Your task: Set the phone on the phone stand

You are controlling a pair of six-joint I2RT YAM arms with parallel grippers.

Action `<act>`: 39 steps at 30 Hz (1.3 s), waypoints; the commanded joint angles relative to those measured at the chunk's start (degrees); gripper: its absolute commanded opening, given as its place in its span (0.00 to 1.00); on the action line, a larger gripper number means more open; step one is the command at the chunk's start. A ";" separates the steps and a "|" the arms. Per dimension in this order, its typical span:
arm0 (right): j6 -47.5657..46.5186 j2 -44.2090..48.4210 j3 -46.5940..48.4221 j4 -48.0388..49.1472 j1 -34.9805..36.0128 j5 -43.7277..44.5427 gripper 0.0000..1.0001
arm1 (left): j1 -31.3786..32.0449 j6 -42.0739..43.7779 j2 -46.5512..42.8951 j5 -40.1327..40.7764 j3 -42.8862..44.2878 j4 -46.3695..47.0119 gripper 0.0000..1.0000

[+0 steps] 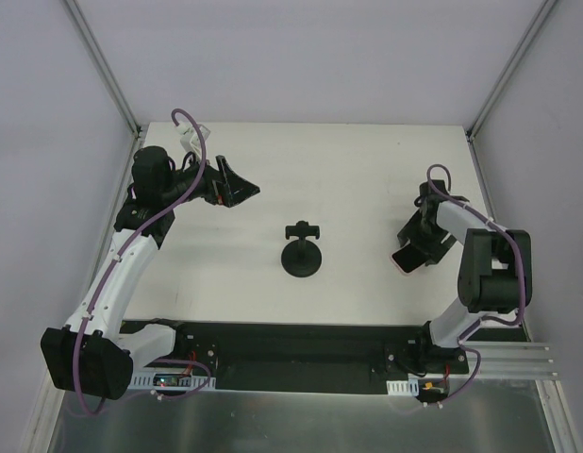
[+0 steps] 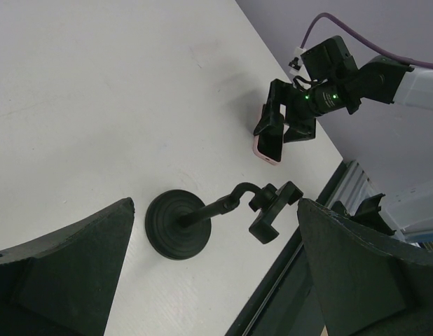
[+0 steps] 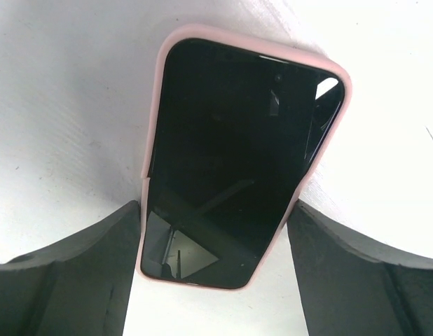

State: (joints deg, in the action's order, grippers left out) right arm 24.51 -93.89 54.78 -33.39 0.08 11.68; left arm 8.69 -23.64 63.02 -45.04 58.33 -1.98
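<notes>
Right end effector (image 1: 416,247): jaws closed on the phone (image 3: 237,154) near one end, at 3 o'clock from the phone stand (image 1: 302,253), well apart. Risk: off-centre grip may let it pivot and miss the clamp. Left end effector (image 1: 237,189), 10 o'clock, wide open, empty.

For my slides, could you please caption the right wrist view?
Right gripper closed on the pink-cased phone, its black screen unlit.
</notes>
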 commanded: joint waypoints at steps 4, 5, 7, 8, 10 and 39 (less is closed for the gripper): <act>-0.87 -3.93 2.17 -1.59 -0.25 0.27 0.79 | 0.45 -0.97 -0.01 -1.99 1.18 1.80 0.99; -1.22 -4.02 2.26 -1.25 -0.17 -0.08 0.77 | 0.45 -1.06 -0.01 -1.99 1.18 1.89 0.99; -2.27 -3.50 1.12 0.86 -0.16 -1.48 0.63 | 0.45 -0.97 -0.09 -1.99 1.18 1.80 0.99; -2.80 -2.89 0.51 1.91 -0.16 -1.92 0.56 | 0.45 -0.88 -0.18 -1.99 1.26 1.80 0.99; -4.81 0.36 -2.30 6.21 -0.16 -3.59 0.30 | 0.45 -0.88 -0.27 -2.07 1.18 1.80 0.99; -51.66 37.47 4.44 34.27 63.72 22.23 0.01 | 9.94 -7.30 -2.02 -11.83 -3.13 19.03 0.99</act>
State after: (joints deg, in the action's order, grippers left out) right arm -18.26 -51.24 51.99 -3.18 56.07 20.43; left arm 17.72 -30.72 63.46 -55.51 55.92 12.58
